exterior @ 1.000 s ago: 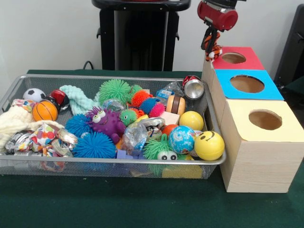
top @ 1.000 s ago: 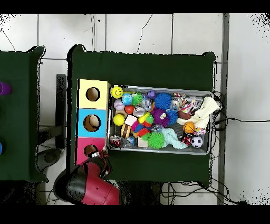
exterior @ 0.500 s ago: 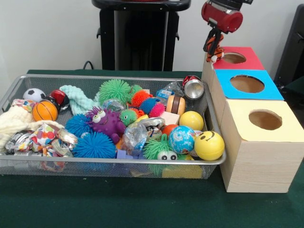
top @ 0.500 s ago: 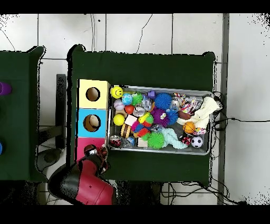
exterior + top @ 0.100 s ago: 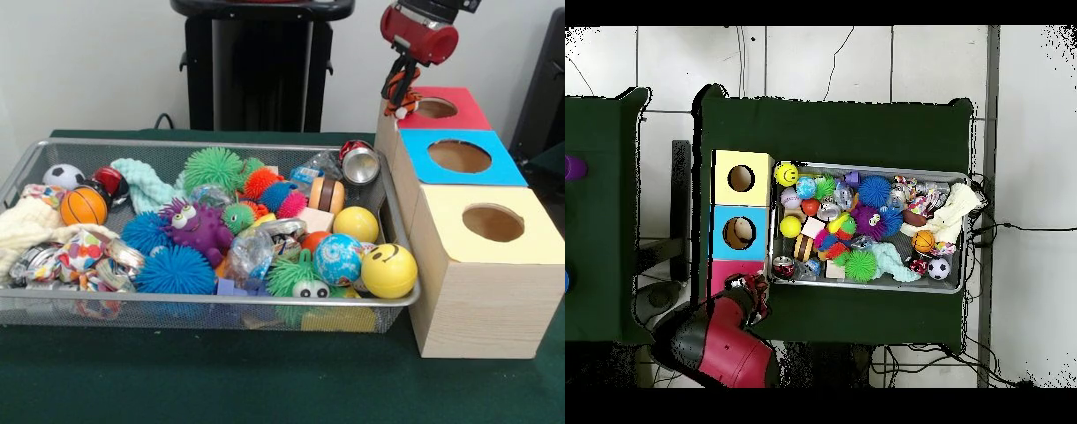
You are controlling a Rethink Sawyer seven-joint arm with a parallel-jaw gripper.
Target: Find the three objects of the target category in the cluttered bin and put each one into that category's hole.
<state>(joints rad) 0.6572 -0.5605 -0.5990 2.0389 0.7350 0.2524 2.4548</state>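
Observation:
My gripper point(image 5: 402, 88) hangs at the left edge of the red-topped box point(image 5: 468, 113), shut on a small orange, black and white striped toy point(image 5: 403, 99). The toy dangles just left of the red box's round hole point(image 5: 434, 108). In the overhead view the arm's red body point(image 5: 725, 345) and the gripper point(image 5: 748, 292) cover most of the red box point(image 5: 721, 274), hiding its hole. The wire mesh bin point(image 5: 212, 301) to the left is full of mixed toys: spiky balls, a purple monster point(image 5: 198, 226), a yellow smiley ball point(image 5: 388, 269).
A blue-topped box point(image 5: 503, 168) and a yellow-topped box point(image 5: 530, 231) stand in a row in front of the red one, each with a round hole. The bin point(image 5: 957, 290) abuts the boxes. A green cloth point(image 5: 265, 380) covers the table.
The gripper has moved a little right with the striped toy, from beside the red box's corner to its left edge near the hole. The bin's contents are unchanged.

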